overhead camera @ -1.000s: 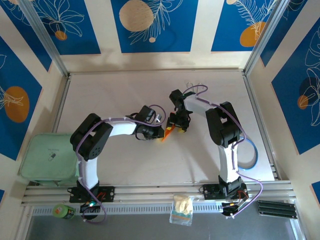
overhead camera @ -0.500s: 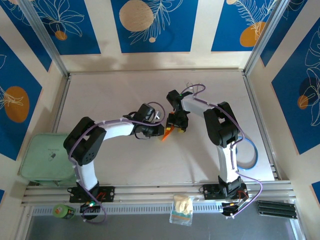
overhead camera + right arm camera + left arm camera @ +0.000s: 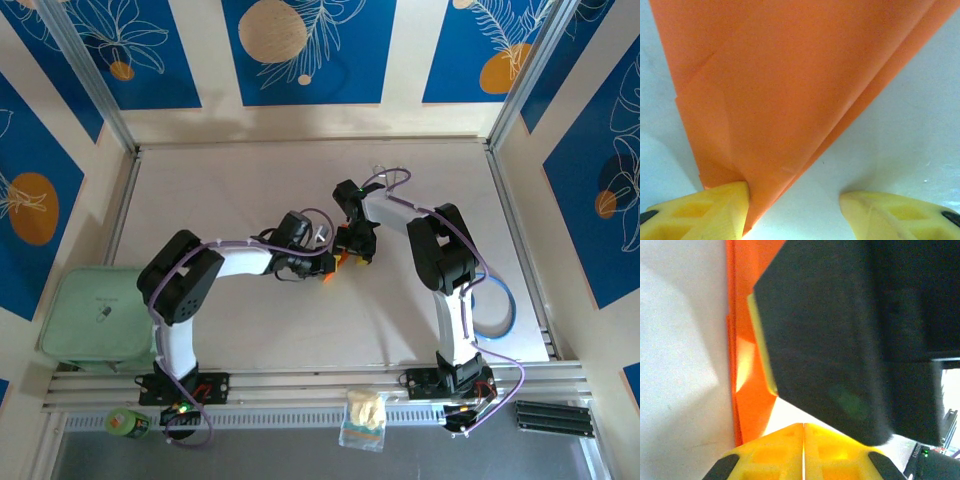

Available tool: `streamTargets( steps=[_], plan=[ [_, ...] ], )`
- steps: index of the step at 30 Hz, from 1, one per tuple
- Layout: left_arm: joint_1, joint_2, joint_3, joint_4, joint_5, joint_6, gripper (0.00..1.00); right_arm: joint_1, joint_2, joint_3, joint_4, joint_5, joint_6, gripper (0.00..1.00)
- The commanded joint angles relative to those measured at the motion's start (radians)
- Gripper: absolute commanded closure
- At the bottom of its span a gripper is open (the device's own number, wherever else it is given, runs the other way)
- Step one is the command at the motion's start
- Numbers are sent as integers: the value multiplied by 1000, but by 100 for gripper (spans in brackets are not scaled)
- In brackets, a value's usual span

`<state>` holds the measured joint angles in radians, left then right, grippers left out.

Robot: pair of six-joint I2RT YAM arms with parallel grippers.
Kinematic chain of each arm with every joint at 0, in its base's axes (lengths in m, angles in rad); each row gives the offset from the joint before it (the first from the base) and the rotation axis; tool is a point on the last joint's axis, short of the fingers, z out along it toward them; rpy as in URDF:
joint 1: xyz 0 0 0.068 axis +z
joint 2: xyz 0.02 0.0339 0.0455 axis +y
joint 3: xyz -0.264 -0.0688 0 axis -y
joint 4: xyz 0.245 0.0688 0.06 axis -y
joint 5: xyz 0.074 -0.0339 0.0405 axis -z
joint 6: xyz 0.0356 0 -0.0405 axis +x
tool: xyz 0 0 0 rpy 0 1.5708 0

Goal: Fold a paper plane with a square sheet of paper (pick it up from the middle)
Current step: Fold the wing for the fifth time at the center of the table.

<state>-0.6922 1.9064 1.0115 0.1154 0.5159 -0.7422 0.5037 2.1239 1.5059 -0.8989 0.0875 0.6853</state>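
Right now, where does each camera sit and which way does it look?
Top external: high above and behind the arms, looking down on the table; both arms show, left gripper and right gripper close together mid-table.
Left wrist: on the left arm, looking along its shut yellow fingers.
Right wrist: on the right arm, looking down between its open fingers.
All share the orange paper.

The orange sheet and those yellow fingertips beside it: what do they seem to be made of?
The orange sheet looks like thin matte paper: it has crisp creases and stacked folded edges. The yellow fingertips look like moulded plastic or firm rubber, smooth with a slight sheen and recessed pockets. Which of the two I cannot tell.
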Motion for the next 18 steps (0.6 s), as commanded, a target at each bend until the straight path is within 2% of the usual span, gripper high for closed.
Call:
streamTargets(
  steps=[1, 18],
  plan=[
    [-7, 16, -2, -33, -9, 26, 91, 1, 232, -118, 77, 125, 10, 42],
    [-7, 47, -22, -123, -49, 37, 92, 1, 234, -119, 72, 136, 10, 43]
  ],
)
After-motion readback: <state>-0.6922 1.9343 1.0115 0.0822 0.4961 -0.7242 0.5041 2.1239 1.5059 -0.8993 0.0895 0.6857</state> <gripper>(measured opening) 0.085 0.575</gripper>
